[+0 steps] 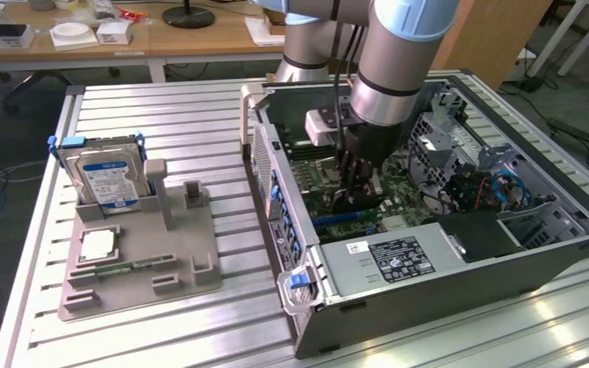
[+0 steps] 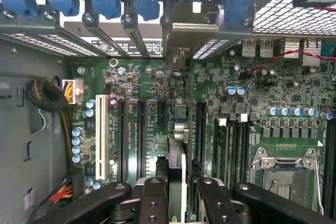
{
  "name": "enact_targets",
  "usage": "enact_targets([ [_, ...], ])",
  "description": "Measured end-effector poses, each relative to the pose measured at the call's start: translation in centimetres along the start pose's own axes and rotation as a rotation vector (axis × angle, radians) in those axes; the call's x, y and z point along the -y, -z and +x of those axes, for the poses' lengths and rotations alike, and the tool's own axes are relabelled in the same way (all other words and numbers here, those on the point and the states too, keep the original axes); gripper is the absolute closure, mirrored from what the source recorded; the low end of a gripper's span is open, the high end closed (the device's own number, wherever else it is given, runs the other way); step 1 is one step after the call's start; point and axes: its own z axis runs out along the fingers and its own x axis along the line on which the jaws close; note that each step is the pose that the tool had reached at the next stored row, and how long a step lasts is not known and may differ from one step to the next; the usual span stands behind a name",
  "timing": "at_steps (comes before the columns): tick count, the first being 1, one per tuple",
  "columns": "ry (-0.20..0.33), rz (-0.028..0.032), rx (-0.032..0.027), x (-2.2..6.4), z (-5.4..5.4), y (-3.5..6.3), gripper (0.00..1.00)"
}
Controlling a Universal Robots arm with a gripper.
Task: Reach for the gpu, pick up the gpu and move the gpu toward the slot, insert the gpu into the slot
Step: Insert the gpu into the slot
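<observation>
My gripper [image 2: 178,205] is shut on the gpu [image 2: 177,150], a thin dark card seen edge-on between the two black fingers [image 2: 153,200]. The card's silvery bracket [image 2: 185,31] lies against the case's rear wall, under the blue latches. In the exterior view the gripper [image 1: 359,198] reaches down inside the open computer case, just above the blue slot [image 1: 342,220] on the green motherboard [image 1: 320,172]. In the wrist view the card covers the slot. I cannot tell whether the card's edge is in the slot.
The grey power supply [image 1: 397,257] and case walls [image 1: 264,165] hem in the gripper. The silver processor socket [image 2: 286,174], dark memory strips [image 2: 233,145] and a white connector [image 2: 100,135] flank the card. Outside, a hard drive [image 1: 110,180] stands in a grey holder [image 1: 187,264].
</observation>
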Motion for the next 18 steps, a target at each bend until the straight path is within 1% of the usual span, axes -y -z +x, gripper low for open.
enact_targets([
  [18,0.000,0.0001,0.0000,-0.25,0.02,-0.59,0.74],
])
